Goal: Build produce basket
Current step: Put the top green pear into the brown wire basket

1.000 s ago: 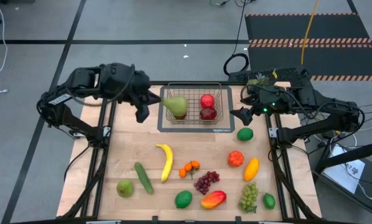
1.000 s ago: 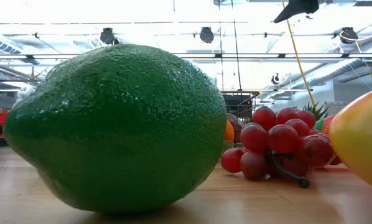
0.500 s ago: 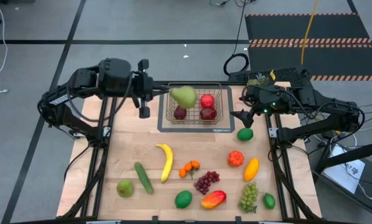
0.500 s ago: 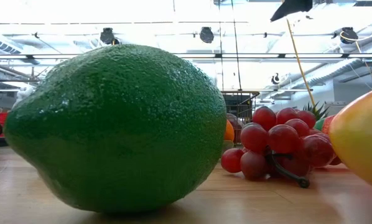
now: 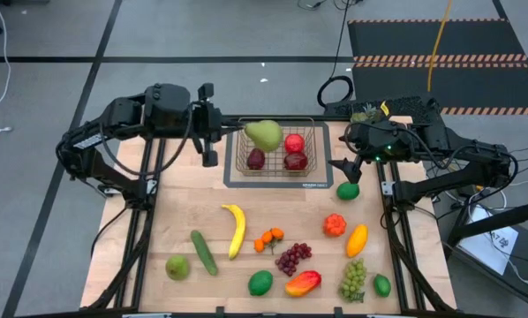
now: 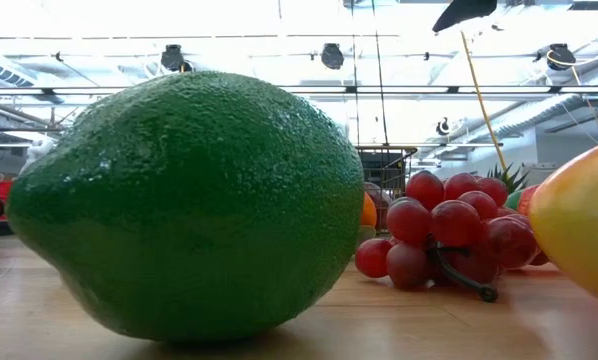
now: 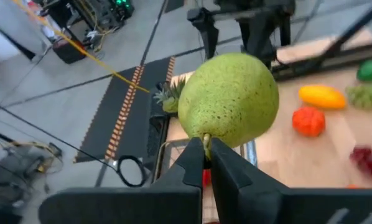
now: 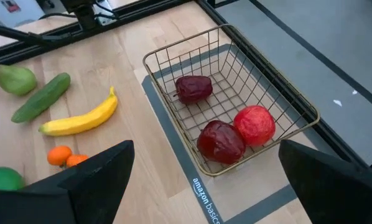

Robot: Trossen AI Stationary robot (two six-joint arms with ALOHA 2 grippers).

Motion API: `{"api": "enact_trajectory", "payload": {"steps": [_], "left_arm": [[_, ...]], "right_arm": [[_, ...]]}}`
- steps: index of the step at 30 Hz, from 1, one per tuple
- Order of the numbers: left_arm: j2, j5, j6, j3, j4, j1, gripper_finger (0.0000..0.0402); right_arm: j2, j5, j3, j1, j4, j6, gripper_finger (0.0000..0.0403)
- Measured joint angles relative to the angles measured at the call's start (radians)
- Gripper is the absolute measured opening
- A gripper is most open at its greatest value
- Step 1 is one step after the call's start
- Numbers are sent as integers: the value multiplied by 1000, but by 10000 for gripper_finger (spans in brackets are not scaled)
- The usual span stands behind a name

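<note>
The wire basket (image 5: pixel 277 121) stands on a grey mat at the table's far middle, with three red fruits (image 8: pixel 254 124) lying in it. My left gripper (image 5: pixel 224 134) reaches in from the left and is shut on a green pear (image 5: pixel 264 134), which hangs over the basket's far left part. My right gripper (image 5: pixel 342 166) is open and hovers right of the basket, high above a lime (image 5: pixel 348 189) lying on the table. In the right wrist view its fingers (image 8: pixel 80 180) stand far apart. My left gripper pinches the pear's thin stem (image 7: pixel 206 142) between its two fingertips, coming in level from the table's left side. The pear (image 7: pixel 229 102) sticks out beyond the fingertips, lifted clear of the basket and the fruit in it.
Loose produce lies on the near half of the table: banana (image 5: pixel 236 228), cucumber (image 5: pixel 204 252), a second pear (image 5: pixel 177 266), small oranges (image 5: pixel 268 238), purple grapes (image 5: pixel 292 258), mango (image 5: pixel 303 283), green grapes (image 5: pixel 354 278), limes (image 5: pixel 260 283). A spiky pineapple piece (image 5: pixel 365 113) sits at the far right.
My left gripper has turned about its wrist and swung the pear from the basket's left rim toward the right and the far edge, so that it now hangs over the basket's far left part. The grip on the stem has stayed shut.
</note>
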Motion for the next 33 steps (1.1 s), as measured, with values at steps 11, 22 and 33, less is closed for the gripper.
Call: {"api": "enact_trajectory", "payload": {"steps": [11,22,33], "left_arm": [[42,-66,-293,-1,78,0,7],[91,-116,-450,-1,118,98,7],[216,21,-624,-1,113,261,10]], "right_arm": [[-6,-4,0,0,0,-4,395],[-23,-1,0,3,4,86,395],[-23,117,0,-2,103,166,395]]}}
